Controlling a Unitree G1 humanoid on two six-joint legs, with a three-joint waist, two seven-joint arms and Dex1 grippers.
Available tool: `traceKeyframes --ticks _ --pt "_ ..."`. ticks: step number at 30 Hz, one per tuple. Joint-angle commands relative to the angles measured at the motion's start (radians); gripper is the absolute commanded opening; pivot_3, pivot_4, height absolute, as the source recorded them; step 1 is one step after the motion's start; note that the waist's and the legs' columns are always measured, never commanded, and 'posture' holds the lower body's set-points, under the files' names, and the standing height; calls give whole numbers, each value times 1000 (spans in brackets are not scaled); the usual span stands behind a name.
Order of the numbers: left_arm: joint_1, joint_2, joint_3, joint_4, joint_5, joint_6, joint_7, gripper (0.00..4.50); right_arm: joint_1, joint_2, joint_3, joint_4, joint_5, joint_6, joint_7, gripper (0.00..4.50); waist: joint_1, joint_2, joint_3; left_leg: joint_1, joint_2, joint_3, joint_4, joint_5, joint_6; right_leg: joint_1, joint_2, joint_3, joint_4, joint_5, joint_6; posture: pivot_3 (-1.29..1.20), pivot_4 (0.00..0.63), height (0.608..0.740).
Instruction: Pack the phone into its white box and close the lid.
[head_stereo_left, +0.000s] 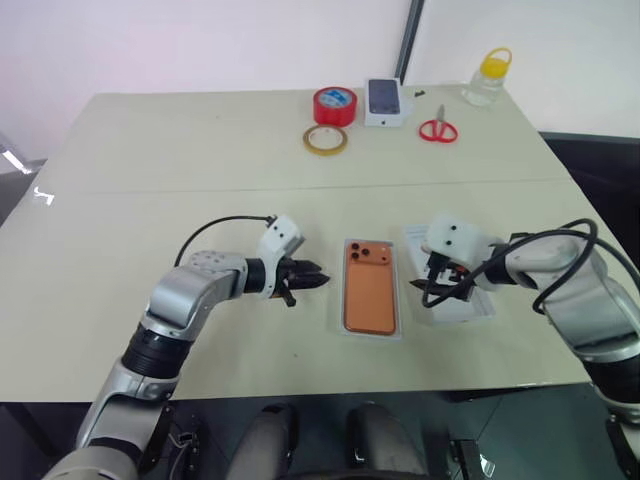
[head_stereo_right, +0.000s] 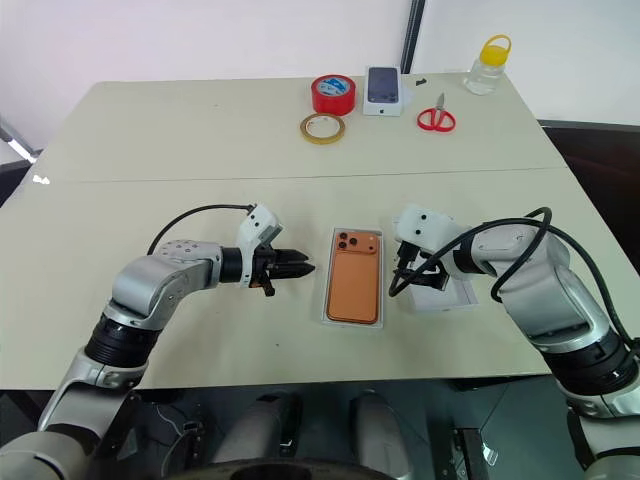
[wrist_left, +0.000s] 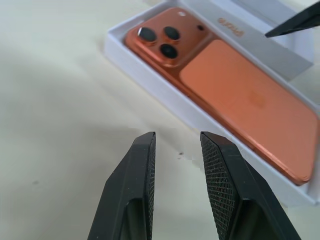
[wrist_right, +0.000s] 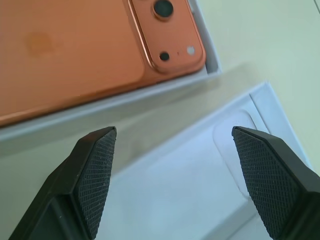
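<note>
A pale beige table (head_stereo_left: 150, 160) is seen, crossed by a thin seam running side to side. Behind the table a plain white wall (head_stereo_left: 200, 45) is lit evenly, and a dark vertical post (head_stereo_left: 410, 40) is set against it. Dark floor (head_stereo_left: 600, 160) is visible beside the table's far right corner.

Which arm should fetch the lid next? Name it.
Right. Its tool hangs open directly over the lid, which lies right of the boxed phone; the left tool sits left of the white box.

The beige table (head_stereo_left: 150, 150) carries the white box (head_stereo_left: 347, 300), lid (head_stereo_left: 480, 305), tape rolls (head_stereo_left: 334, 105).
</note>
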Motion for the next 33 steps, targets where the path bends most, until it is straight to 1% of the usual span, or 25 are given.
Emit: traceKeyframes --ticks 1,5,12,14,16,19,20,21,22,25,30,31,33 --pt "11 55 32 -43 -11 -71 -46 1493 -23 10 -71 -70 92 147 -5 3037 -3 0 0 0 0 0 0 0 0 0 0 0 0 0 0 0 150 740" --pt "32 136 20 -53 1 -200 -139 1493 -53 25 -110 -73 144 326 -69 976 2 0 0 0 0 0 0 0 0 0 0 0 0 0 0 0 150 740" --pt "58 232 -13 -18 39 -399 -292 1493 -74 37 -106 -90 214 474 -166 976 4 0 0 0 0 0 0 0 1 0 -1 0 -1 0 0 0 150 740" --pt "66 251 -17 -6 59 -465 -325 1493 -74 45 -104 -106 240 509 -187 976 1 1 0 0 0 0 -1 0 1 0 -1 0 -1 0 0 0 150 740" --pt "69 260 -16 5 71 -493 -341 1493 -72 52 -104 -118 260 536 -210 976 0 1 0 0 0 0 -1 0 1 0 -1 0 -1 0 0 0 150 740" --pt "70 255 -6 16 77 -518 -348 1493 -79 65 -109 -126 288 576 -243 1737 3 1 0 0 0 0 -1 -1 1 0 -1 0 -1 0 0 0 150 740" --pt "72 253 -2 15 80 -536 -352 1493 -87 79 -117 -128 298 601 -256 2167 3 1 0 0 0 0 0 -1 2 0 -1 0 -1 0 0 0 150 740" --pt "76 253 -1 12 81 -549 -358 1493 -97 97 -126 -128 307 631 -270 2708 3 1 0 0 0 0 0 -1 3 0 -1 0 -1 0 0 0 150 740" --pt "82 254 -2 7 84 -569 -365 1493 -104 120 -139 -125 316 659 -286 3116 1 1 0 0 0 0 0 -1 3 0 -1 0 -1 0 0 0 150 740" --pt "102 253 -9 -1 99 -624 -373 1493 -100 163 -164 -103 340 685 -341 3116 1 1 0 0 0 0 -1 -1 2 0 -1 0 -1 0 0 0 150 740" --pt "120 247 -6 -1 103 -670 -387 1493 -78 206 -190 -56 352 685 -449 3116 2 1 0 0 0 0 -1 -1 2 0 -1 0 -1 0 0 0 150 740" --pt "123 248 -5 0 102 -674 -390 1493 -73 213 -193 -49 355 685 -468 2889 2 1 0 0 0 0 -1 -1 2 0 -1 0 -1 0 0 0 150 740" --pt "127 251 -3 2 107 -681 -390 1493 -59 222 -194 -47 366 685 -497 2278 2 1 0 0 0 0 -1 -1 2 0 -1 0 -1 0 0 0 150 740"
